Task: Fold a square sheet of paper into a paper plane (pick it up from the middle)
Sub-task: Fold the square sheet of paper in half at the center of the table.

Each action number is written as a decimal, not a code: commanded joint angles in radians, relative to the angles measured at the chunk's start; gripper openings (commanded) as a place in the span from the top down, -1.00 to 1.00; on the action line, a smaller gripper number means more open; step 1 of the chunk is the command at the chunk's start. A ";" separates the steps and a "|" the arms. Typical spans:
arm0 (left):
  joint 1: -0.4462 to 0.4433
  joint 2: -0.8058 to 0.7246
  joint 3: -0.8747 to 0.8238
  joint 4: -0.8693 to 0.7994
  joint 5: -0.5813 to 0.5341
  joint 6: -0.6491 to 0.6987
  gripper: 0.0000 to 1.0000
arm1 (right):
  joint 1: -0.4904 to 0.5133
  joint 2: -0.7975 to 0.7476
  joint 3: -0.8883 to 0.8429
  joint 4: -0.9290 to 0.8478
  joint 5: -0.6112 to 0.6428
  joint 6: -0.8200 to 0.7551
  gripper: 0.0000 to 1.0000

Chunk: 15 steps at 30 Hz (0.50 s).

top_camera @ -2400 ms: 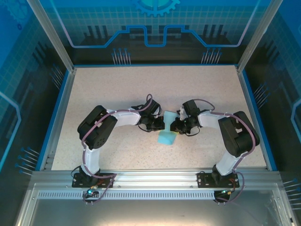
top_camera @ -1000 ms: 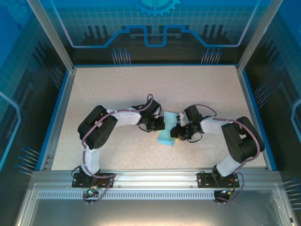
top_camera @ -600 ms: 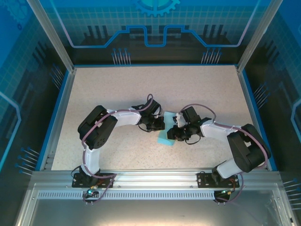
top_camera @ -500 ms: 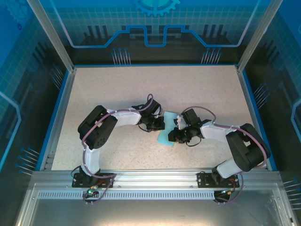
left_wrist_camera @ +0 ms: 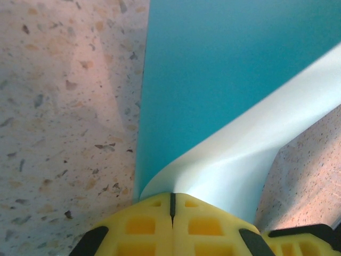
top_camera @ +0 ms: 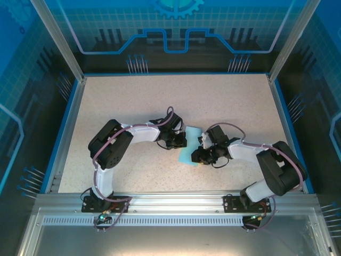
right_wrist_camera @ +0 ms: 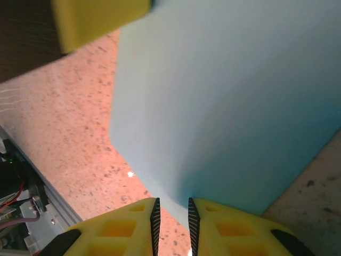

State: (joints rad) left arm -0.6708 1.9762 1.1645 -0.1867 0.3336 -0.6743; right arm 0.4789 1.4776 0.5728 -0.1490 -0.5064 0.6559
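A: Where does the square sheet of paper [top_camera: 186, 154] lie?

B: Mid-field on the table [top_camera: 160, 101], with bare surface all round. The left gripper [left_wrist_camera: 172, 198], pressed together, pinches its curled edge; the right gripper [right_wrist_camera: 171, 208] is part open at another edge.

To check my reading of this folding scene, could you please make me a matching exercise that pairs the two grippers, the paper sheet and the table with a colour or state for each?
Things:
1. left gripper
2. right gripper
3. square sheet of paper
4. table

Colours or states:
A. speckled beige
B. fingers a narrow gap apart at the paper's edge
C. light blue, one edge curled up
D. fingers pressed together on the curled paper edge

Pairs: 1-D, 2-B, 3-C, 4-A.
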 commanded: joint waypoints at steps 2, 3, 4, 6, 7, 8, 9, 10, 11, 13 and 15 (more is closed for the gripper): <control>-0.017 0.036 0.001 -0.088 -0.013 0.024 1.00 | 0.010 -0.063 -0.024 -0.009 -0.020 0.013 0.51; -0.016 0.036 0.001 -0.086 -0.012 0.024 1.00 | 0.010 -0.060 -0.031 -0.005 -0.019 0.015 0.51; -0.017 0.036 0.001 -0.086 -0.011 0.023 1.00 | 0.010 -0.052 -0.040 0.001 -0.022 0.017 0.50; -0.018 0.036 0.003 -0.088 -0.011 0.024 1.00 | 0.011 -0.029 -0.054 0.026 -0.034 0.026 0.52; -0.016 0.036 0.003 -0.088 -0.011 0.024 1.00 | 0.012 -0.018 -0.064 0.043 -0.038 0.030 0.52; -0.019 0.036 0.003 -0.086 -0.011 0.024 1.00 | 0.011 -0.008 -0.069 0.050 -0.031 0.033 0.52; -0.018 0.036 0.005 -0.087 -0.012 0.023 1.00 | 0.011 0.007 -0.073 0.052 -0.025 0.034 0.52; -0.018 0.036 0.006 -0.087 -0.011 0.025 1.00 | 0.011 0.020 -0.076 0.053 -0.022 0.030 0.53; -0.018 0.036 0.007 -0.088 -0.011 0.024 1.00 | 0.011 0.029 -0.079 0.046 -0.013 0.028 0.53; -0.018 0.037 0.008 -0.088 -0.012 0.025 1.00 | 0.010 0.036 -0.085 0.038 0.001 0.028 0.54; -0.018 0.038 0.011 -0.091 -0.012 0.027 1.00 | 0.007 0.019 -0.078 0.016 0.004 0.026 0.55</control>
State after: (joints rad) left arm -0.6716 1.9778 1.1694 -0.1940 0.3336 -0.6735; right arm 0.4789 1.4834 0.5106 -0.1028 -0.5247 0.6777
